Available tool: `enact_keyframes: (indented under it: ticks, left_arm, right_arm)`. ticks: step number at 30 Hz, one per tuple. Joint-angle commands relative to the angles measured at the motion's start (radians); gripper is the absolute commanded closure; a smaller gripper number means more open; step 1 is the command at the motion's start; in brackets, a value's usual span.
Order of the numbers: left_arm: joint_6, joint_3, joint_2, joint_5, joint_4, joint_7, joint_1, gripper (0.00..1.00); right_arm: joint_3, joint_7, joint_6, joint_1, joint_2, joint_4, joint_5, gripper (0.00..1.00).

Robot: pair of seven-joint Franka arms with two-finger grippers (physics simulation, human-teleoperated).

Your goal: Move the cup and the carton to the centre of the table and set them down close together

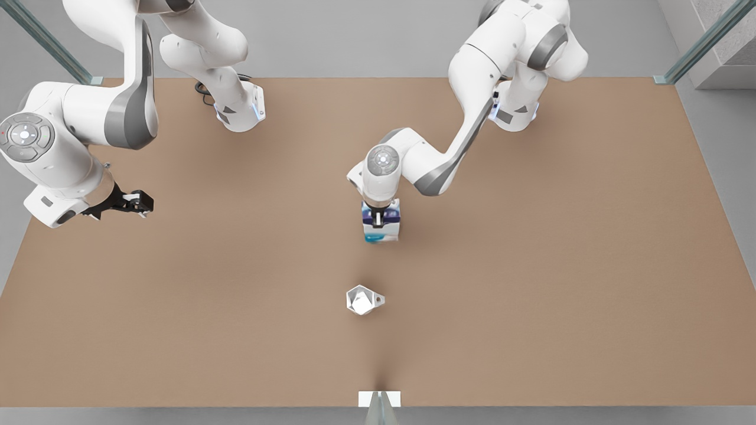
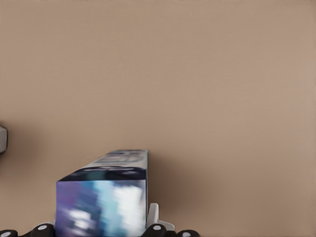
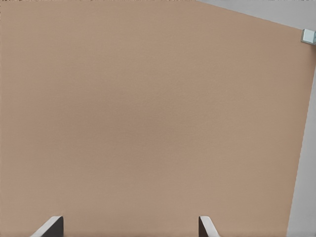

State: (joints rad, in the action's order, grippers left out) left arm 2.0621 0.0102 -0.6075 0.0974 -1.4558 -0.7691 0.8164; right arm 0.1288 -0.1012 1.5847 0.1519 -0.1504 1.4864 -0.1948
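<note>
One table (image 1: pixel 531 265), grey floor (image 1: pixel 378 47); left gripper (image 1: pixel 381 221) clasps carton (image 1: pixel 384 236), right gripper (image 1: pixel 143 203) waits.

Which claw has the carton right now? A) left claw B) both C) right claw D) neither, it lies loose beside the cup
A: the left claw is closed on the carton near the table's middle, the carton low in its wrist view, while the right claw waits open over bare tabletop; the cup stands apart.
</note>
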Motion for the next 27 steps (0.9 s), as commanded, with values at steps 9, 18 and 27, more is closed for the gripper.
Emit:
enact_keyframes:
  ticks: [9,18,27]
  left_arm:
    - [-0.005,-0.001,0.011,0.042,0.0,-0.001,0.0,0.0]
    - [-0.281,0.188,0.199,0.177,0.095,0.054,-0.04,0.0]
    - [-0.465,0.154,0.287,-0.056,0.097,0.709,-0.703,0.0]
  right_arm:
    - [0.0,0.0,0.0,0.001,-0.001,0.0,0.0,0.0]
    - [0.0,0.0,0.003,0.001,-0.001,0.0,0.0,0.0]
    - [0.0,0.0,0.001,0.003,-0.001,0.0,0.0,0.0]
